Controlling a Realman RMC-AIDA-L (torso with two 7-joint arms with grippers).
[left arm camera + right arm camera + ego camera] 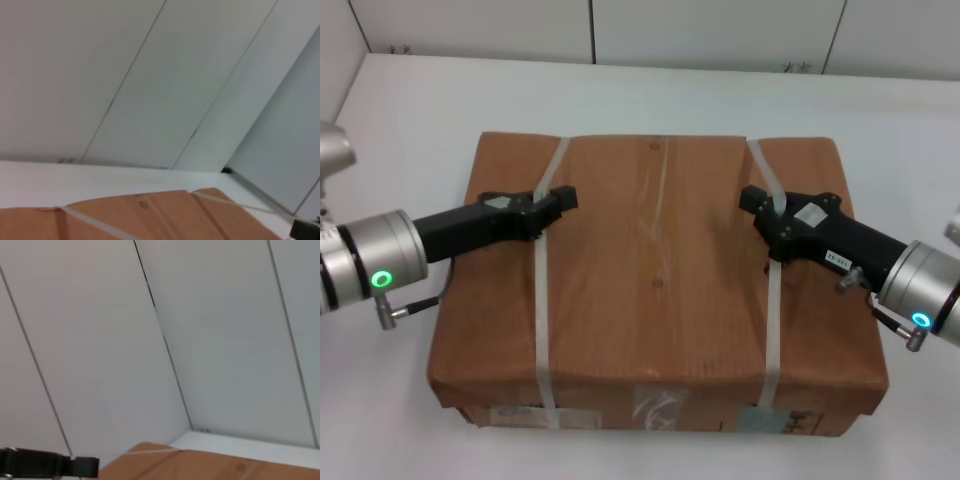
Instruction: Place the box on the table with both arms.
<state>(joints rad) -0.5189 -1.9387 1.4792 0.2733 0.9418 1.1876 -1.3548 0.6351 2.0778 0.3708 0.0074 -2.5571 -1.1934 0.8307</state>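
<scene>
The large flat brown cardboard box (655, 280) is held by its straps over the white table (410, 130), with tape and labels on its near edge. Two white straps cross its top. My left gripper (558, 204) is above the box top, shut on the left strap (542, 330). My right gripper (760, 206) is above the box top, shut on the right strap (772, 330). The left wrist view shows the box top (165, 215) and the right gripper's tip (306, 230). The right wrist view shows the box corner (200, 465) and the left gripper (50, 465).
The table reaches well past the box on the left, right and far sides. A white panelled wall (720, 30) stands behind the table's far edge. The box's near edge is close to the table's front.
</scene>
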